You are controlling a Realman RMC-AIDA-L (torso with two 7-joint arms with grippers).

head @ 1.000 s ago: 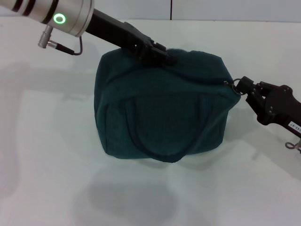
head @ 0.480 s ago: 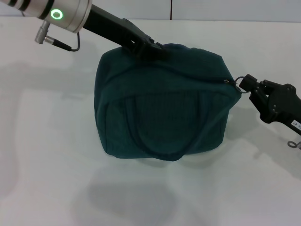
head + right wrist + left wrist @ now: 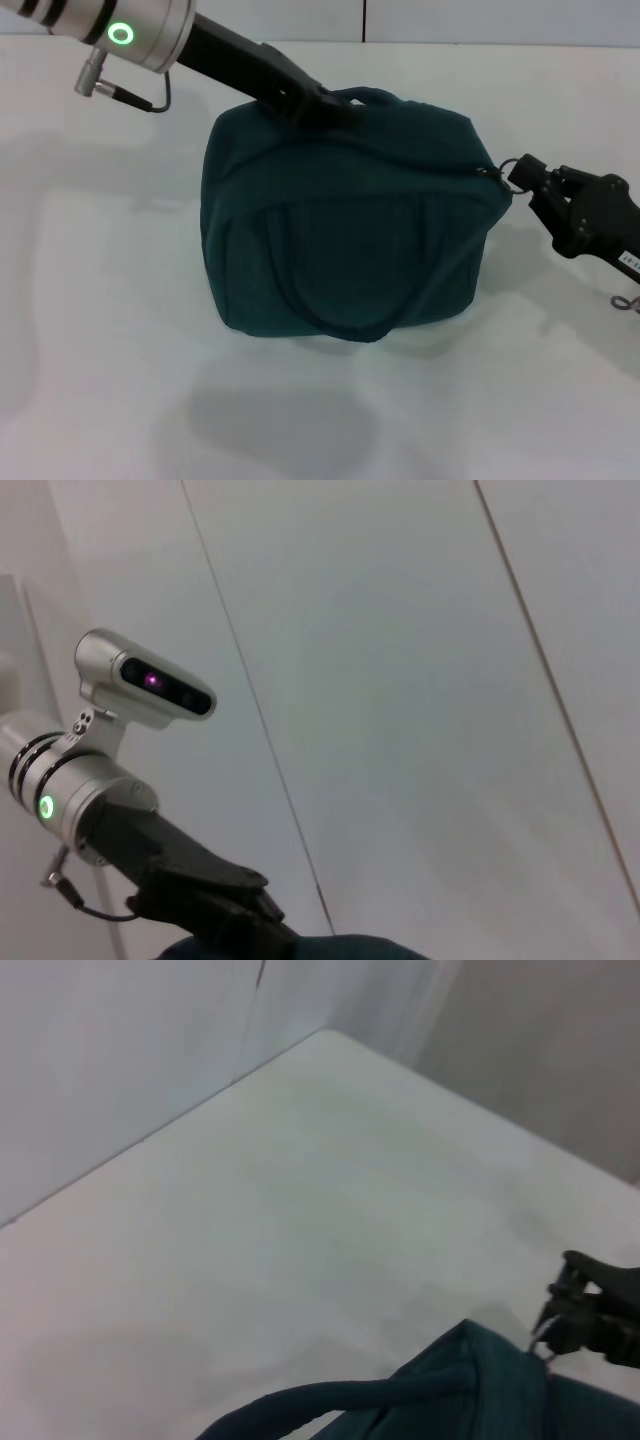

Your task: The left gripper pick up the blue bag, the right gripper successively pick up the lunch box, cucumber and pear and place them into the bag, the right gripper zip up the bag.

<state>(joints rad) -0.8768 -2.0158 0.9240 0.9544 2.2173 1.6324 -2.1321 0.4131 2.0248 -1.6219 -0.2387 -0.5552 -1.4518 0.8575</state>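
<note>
bag [image 3: 345,240] zipped | left tool [image 3: 322,105] at top edge | right tool [image 3: 527,178] at zipper end

A white surface [image 3: 100,330] spreads wide under even light, carrying soft grey shadows. Behind it stands a pale panelled wall [image 3: 420,680] with thin dark seams.

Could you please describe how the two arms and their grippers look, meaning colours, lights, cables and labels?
The left arm has a silver cylindrical wrist with black bands, a glowing green ring light, and a thin dark cable with a metal plug; it narrows into a black left gripper. In the right wrist view a silver camera housing sits on it. The right gripper is black and angular, with a small white label.
</note>
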